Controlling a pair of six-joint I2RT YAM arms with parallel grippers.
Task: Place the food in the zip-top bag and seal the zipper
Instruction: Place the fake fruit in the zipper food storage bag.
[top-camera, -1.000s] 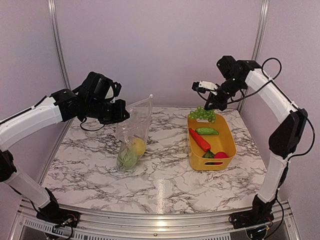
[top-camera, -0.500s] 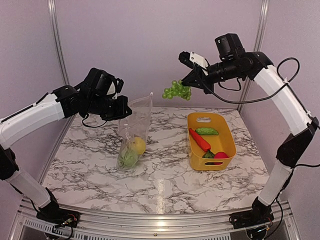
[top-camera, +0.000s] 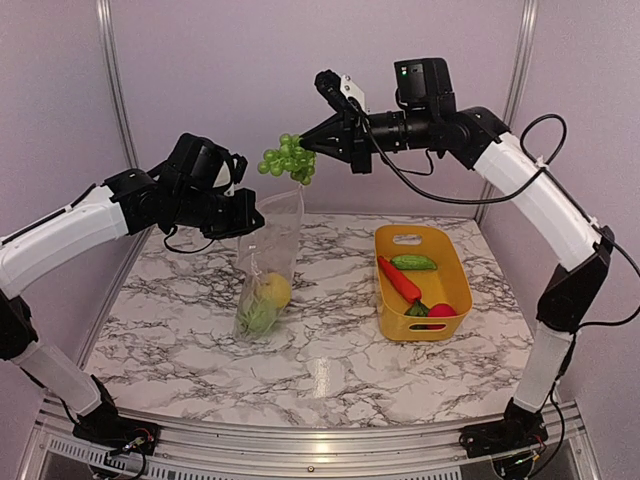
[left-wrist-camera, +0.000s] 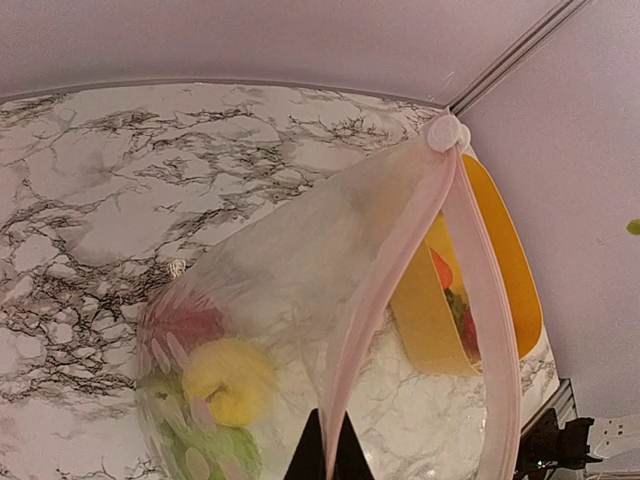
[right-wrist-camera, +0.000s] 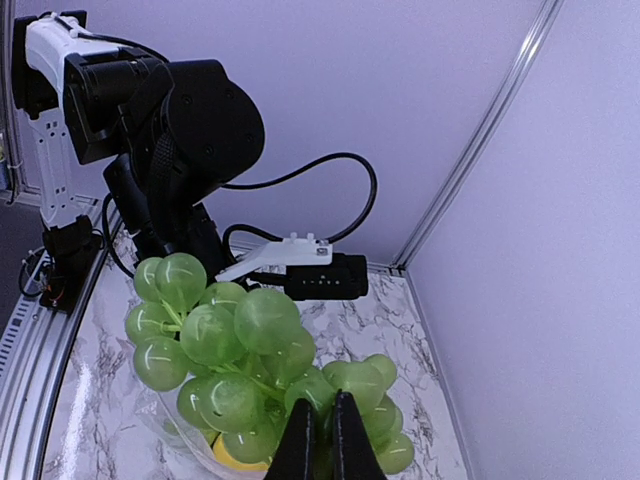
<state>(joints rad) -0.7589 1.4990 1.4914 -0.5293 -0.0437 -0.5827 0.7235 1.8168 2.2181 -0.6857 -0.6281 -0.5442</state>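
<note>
My left gripper (top-camera: 248, 222) is shut on the pale zipper strip (left-wrist-camera: 385, 290) of the clear zip-top bag (top-camera: 267, 262) and holds its mouth up and open above the table. The bag holds a yellow lemon (top-camera: 275, 292), a green apple (top-camera: 256, 317) and a red fruit (left-wrist-camera: 185, 322). My right gripper (top-camera: 310, 163) is shut on the green grapes (top-camera: 286, 158) and holds them in the air just above the bag's mouth; they fill the right wrist view (right-wrist-camera: 250, 365). A red pepper (top-camera: 399, 280), a cucumber (top-camera: 414, 262) and a red apple (top-camera: 441, 311) lie in the basket.
The yellow plastic basket (top-camera: 452, 262) stands on the marble table right of the bag. Pale walls and metal frame posts close the back and sides. The left arm (right-wrist-camera: 170, 130) shows beyond the grapes in the right wrist view.
My right gripper has lifted the grapes from the basket's far end and carried them left and up to above the bag's mouth. The left gripper has kept hold of the bag.
</note>
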